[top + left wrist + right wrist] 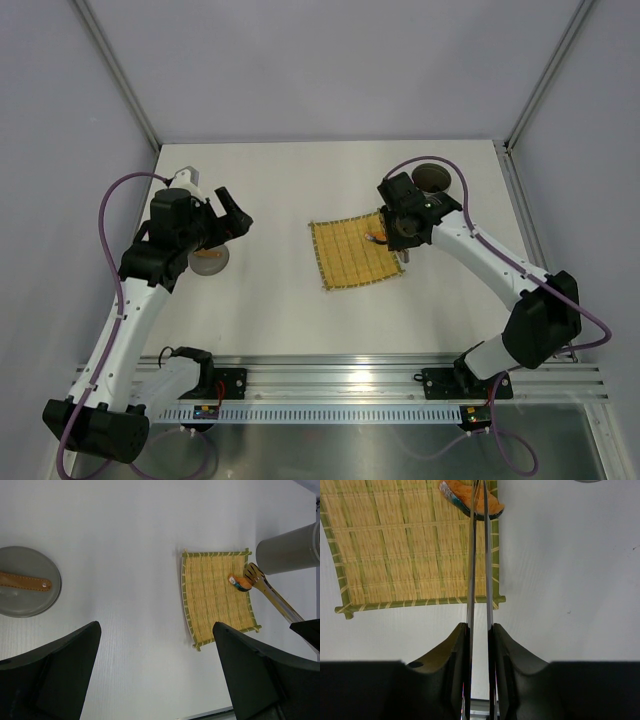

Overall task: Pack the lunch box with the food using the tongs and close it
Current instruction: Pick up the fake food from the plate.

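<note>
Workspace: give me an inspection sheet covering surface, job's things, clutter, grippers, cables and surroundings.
Surface: white table, no spills seen.
Job's things: lunch box upright and open at the far right; lid lying apart on the left, strap up; one orange food piece on the yellow mat, with the tongs reaching it.
Clutter: nothing seen.
Grippers: left gripper open, empty; right gripper shut on the tongs.
Cables: purple cable looped along each arm.
Surroundings: grey walls; aluminium rail at the near edge.

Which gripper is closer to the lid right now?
Left. The left gripper hovers open just beside the lid. The right gripper, shut on the tongs, is across the table at the mat's far edge, much farther away.
</note>
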Robot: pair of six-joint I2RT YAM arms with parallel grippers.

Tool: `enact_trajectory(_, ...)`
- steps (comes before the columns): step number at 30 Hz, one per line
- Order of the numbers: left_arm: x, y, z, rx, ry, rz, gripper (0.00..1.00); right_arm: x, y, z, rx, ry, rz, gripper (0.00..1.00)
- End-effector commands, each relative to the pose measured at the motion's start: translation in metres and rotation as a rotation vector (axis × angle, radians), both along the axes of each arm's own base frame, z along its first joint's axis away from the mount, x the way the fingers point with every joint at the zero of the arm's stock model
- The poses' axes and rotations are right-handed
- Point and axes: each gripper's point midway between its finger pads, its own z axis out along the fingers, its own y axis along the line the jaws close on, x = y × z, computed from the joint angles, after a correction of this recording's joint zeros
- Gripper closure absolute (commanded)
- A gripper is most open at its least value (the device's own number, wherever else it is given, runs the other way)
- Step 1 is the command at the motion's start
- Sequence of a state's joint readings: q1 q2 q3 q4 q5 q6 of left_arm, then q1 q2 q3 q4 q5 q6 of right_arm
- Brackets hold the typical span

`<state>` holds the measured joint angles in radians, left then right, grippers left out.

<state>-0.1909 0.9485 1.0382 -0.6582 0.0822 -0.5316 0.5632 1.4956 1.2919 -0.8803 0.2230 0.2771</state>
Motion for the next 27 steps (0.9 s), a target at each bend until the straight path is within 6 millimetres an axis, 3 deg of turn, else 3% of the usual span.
enact_trajectory(1,0.003,-0.003,0.013,-0.019,-0.052,-0.015,0.01,-0.003,0.008,0.002,0.002,0.007,0.023,0.69)
enact_trajectory(13,0.004,-0.003,0.013,-0.018,-0.051,-0.012,0.01,-0.025,0.016,0.007,0.031,0.045,0.07,0.71)
enact_trajectory(20,0.004,-0.004,0.013,-0.025,-0.051,-0.019,0.01,-0.05,0.017,0.008,0.037,0.105,0.128,0.78)
enact_trajectory(27,0.003,-0.005,0.012,-0.027,-0.049,-0.021,0.01,-0.034,-0.005,0.031,0.001,-0.067,0.006,0.71)
